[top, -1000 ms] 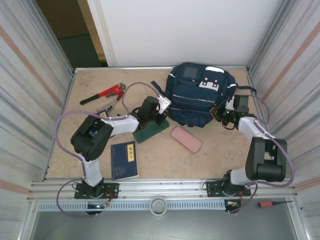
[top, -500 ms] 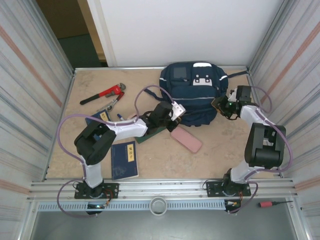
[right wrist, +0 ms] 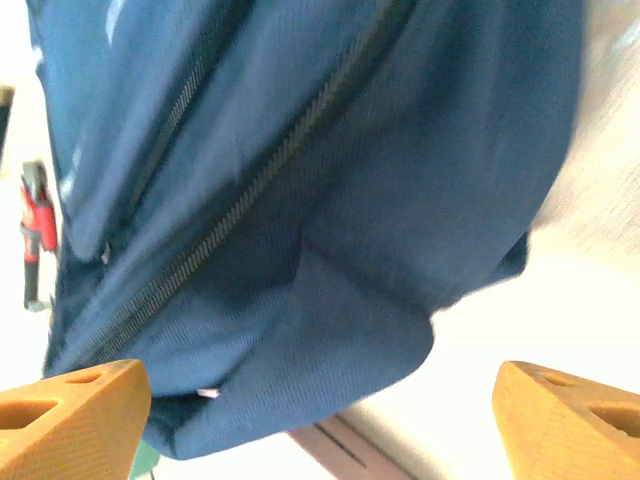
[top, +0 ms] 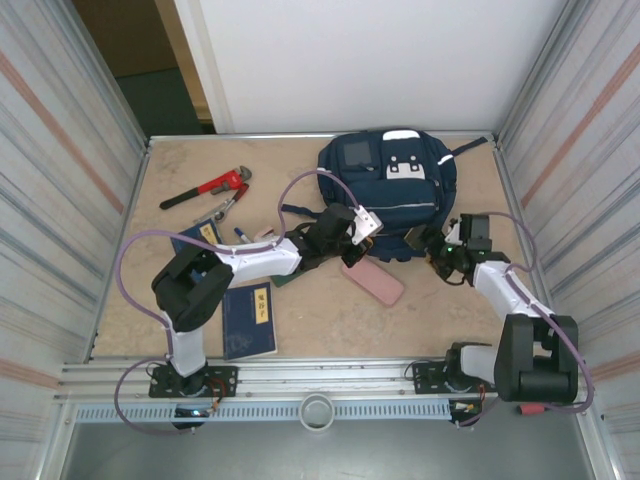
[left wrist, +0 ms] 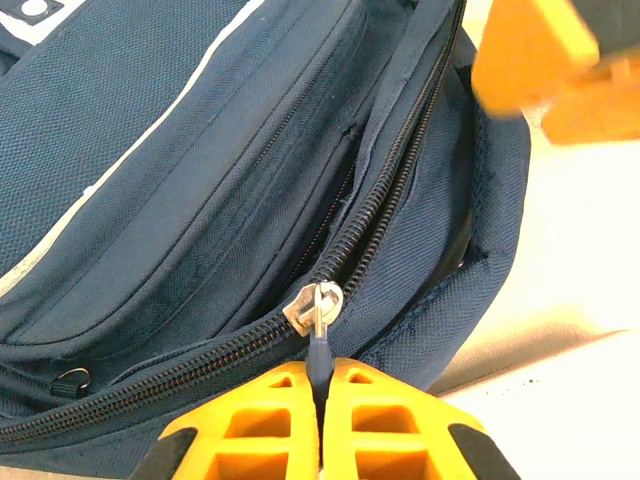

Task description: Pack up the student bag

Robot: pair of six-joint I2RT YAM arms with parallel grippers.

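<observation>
Pinching one zipper pull [left wrist: 318,347] on one student bag [top: 385,185] is the left hand [left wrist: 321,378]; right hand [right wrist: 322,398] spread.

I see my desk [top: 200,160] carrying the student bag [top: 385,185], a red pipe wrench [top: 205,187], a pink case [top: 373,280] and a navy booklet [top: 248,320].

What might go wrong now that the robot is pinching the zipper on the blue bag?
The left jaws pinch just the thin zipper pull; it might slip out.
The right jaws stand open, not gripping the student bag, so a tug may drag the whole bag instead of moving the zipper.
The pink case lies close by and could get bumped.
</observation>
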